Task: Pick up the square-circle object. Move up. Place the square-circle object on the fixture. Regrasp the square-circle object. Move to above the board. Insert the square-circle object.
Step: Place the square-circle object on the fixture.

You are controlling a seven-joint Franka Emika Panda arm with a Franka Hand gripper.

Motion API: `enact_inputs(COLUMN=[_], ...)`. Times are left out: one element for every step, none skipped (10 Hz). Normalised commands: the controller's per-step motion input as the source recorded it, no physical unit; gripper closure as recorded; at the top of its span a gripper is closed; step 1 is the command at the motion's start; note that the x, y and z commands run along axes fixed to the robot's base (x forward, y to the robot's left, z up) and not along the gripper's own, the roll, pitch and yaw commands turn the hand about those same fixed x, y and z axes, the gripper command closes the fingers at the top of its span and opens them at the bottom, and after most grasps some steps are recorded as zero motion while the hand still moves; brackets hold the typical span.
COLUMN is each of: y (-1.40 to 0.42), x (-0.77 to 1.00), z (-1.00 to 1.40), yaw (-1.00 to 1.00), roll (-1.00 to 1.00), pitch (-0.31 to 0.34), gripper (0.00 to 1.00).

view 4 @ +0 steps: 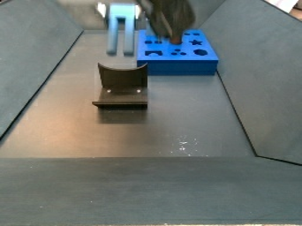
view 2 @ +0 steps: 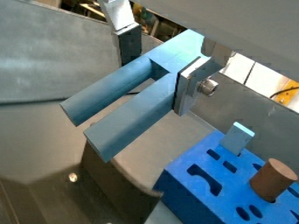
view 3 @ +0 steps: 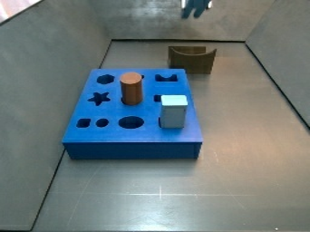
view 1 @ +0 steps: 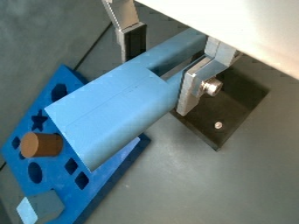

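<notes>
Gripper hanging high above the floor, closing flat silver fingers on the long pale blue-grey square-circle object, gripping it near one end; dark pads pressing against opposite faces of the peg in both wrist views; showing only as a dark tip at the upper edge in a side view; appearing blurred in a side view, holding the peg upright beside it; wrist and arm staying out of sight.

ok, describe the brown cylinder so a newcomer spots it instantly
Find the big blue board on the floor, away from the raised end effector clamping the square-circle object. The brown cylinder stands upright in a hole there: round and brown, unlike the pale cube nearby.
</notes>
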Motion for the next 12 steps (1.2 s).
enact_inputs(y=[0.14,0.13,0.14,0.14,0.14,0.13,0.1,0.08,0.07,0.05,0.05,0.05], x=[0.14,0.15,0.16,0.17,0.17,0.19,0.15,0.11,0.1,0.08,0.07,0.07], z=[-1.0,-1.0,-1.0,-1.0,-1.0,-0.97,-0.74,-0.45,-0.26,-0.19,-0.19,-0.19], yaw=[-0.08,-0.14,-0.18,-0.21,-0.22,-0.22,-0.2,-0.18,-0.15,-0.12,-0.1,-0.08], roll=[-1.0,-0.92,-0.75,-0.58,-0.4,-0.24,-0.19,-0.16,-0.14,-0.13,-0.1,-0.1], pitch=[0.262,0.272,0.227,0.173,0.128,0.065,0.024,-0.01,-0.033,-0.041,-0.056,-0.056], gripper=[1.0,1.0,1.0,1.0,1.0,1.0,1.0,1.0,1.0,1.0,1.0,1.0])
